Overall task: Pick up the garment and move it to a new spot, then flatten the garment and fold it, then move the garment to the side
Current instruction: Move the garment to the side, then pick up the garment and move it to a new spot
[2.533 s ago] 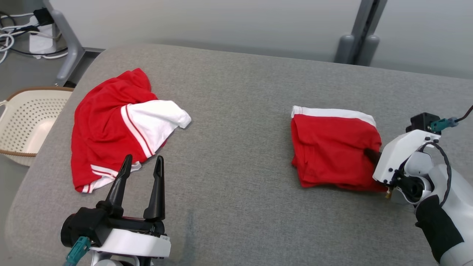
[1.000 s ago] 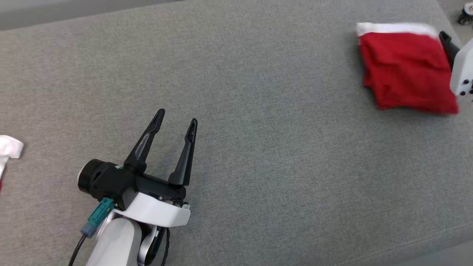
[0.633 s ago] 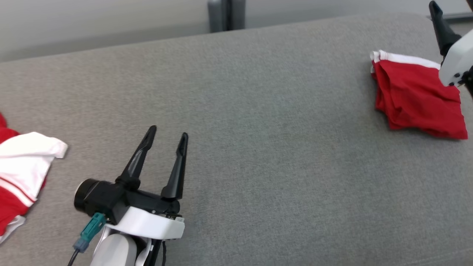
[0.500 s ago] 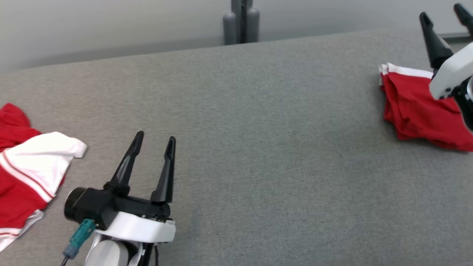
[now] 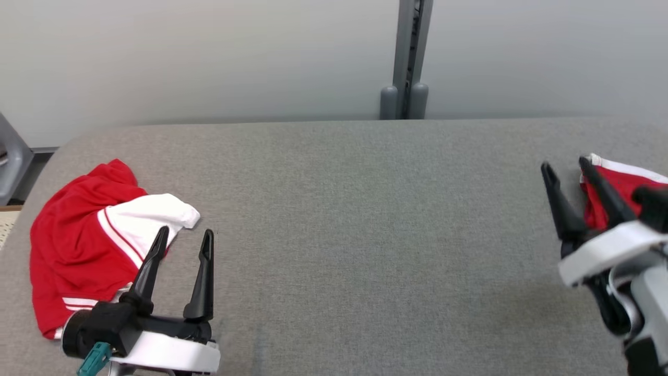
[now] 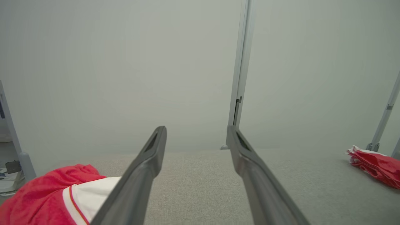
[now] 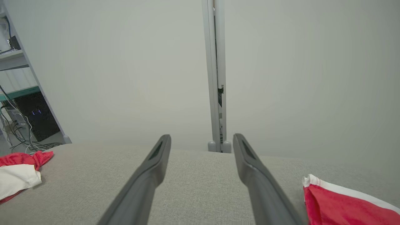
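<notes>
A folded red garment (image 5: 621, 183) with a white band lies flat at the far right of the grey padded table (image 5: 365, 209). It also appears in the left wrist view (image 6: 375, 165) and the right wrist view (image 7: 337, 203). My right gripper (image 5: 564, 163) stands open just left of it, holding nothing, with its fingers apart in its own view (image 7: 202, 136). At the table's left end lies a crumpled red-and-white garment (image 5: 73, 245) (image 6: 47, 193) (image 7: 18, 168). My left gripper (image 5: 186, 231) (image 6: 196, 128) is open and empty beside that garment's right edge.
A grey post (image 5: 409, 57) stands against the pale wall behind the table's far edge. A grey frame leg (image 5: 10, 156) and a sliver of a perforated basket (image 5: 4, 232) show past the table's left end. Bare grey padding lies between the two garments.
The head camera has swung and tilted, shifting the whole picture. My right gripper has come away from the folded garment and now points forward beside it. The left gripper stays open.
</notes>
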Motion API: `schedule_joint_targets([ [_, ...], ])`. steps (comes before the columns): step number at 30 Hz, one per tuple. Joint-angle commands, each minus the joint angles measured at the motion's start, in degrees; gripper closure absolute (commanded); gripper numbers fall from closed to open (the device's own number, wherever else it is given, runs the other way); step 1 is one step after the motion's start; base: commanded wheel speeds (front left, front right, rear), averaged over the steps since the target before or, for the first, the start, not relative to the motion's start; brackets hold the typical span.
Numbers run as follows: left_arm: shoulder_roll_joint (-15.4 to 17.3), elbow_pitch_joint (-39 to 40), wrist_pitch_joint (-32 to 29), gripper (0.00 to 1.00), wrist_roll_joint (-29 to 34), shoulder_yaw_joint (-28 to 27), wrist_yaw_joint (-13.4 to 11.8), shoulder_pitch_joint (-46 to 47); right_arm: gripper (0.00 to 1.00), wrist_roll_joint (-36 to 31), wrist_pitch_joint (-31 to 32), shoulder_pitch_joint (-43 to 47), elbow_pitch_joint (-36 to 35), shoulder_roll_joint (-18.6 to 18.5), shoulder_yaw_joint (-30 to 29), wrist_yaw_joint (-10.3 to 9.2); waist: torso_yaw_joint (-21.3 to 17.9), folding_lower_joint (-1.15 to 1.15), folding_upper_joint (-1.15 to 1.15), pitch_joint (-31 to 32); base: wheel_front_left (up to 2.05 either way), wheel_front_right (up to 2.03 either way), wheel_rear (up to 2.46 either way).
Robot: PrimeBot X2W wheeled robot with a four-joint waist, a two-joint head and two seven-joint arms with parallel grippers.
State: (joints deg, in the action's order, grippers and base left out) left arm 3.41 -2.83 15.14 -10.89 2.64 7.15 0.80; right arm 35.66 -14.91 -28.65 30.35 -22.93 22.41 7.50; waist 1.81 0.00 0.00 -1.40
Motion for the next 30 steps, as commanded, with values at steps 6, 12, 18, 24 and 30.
schedule_joint_targets([
  [6,0.41,-2.08,0.00,0.00,-0.80,-2.16,-0.19,-1.87,0.00,-2.52,-0.34,13.01,-10.52,4.59,-7.90,-0.02,1.11,0.00,0.00,1.81,0.00,0.00,0.00],
  [12,0.11,-1.05,0.00,0.00,-0.20,-3.86,-0.90,-3.81,0.00,-8.94,-0.33,22.15,-17.22,9.98,-12.60,0.00,0.77,0.00,0.00,1.79,0.00,0.00,0.00],
  [18,-0.10,-0.46,0.00,0.00,0.80,-3.49,-1.18,-4.32,0.00,-13.21,-0.34,23.56,-15.84,12.39,-14.53,0.00,0.78,0.00,0.00,1.82,0.00,0.00,0.00],
  [24,-0.29,-0.25,0.00,0.00,0.73,-2.90,-1.67,-4.80,0.00,-15.01,-0.34,22.98,-14.63,13.33,-15.46,0.00,0.74,0.00,0.00,1.95,0.00,0.00,0.00],
  [30,-0.37,-0.15,0.00,0.00,0.28,-2.39,-2.22,-4.80,0.00,-15.52,-0.34,22.94,-14.39,13.82,-15.48,0.00,0.58,0.00,0.00,1.95,0.00,0.00,0.00],
])
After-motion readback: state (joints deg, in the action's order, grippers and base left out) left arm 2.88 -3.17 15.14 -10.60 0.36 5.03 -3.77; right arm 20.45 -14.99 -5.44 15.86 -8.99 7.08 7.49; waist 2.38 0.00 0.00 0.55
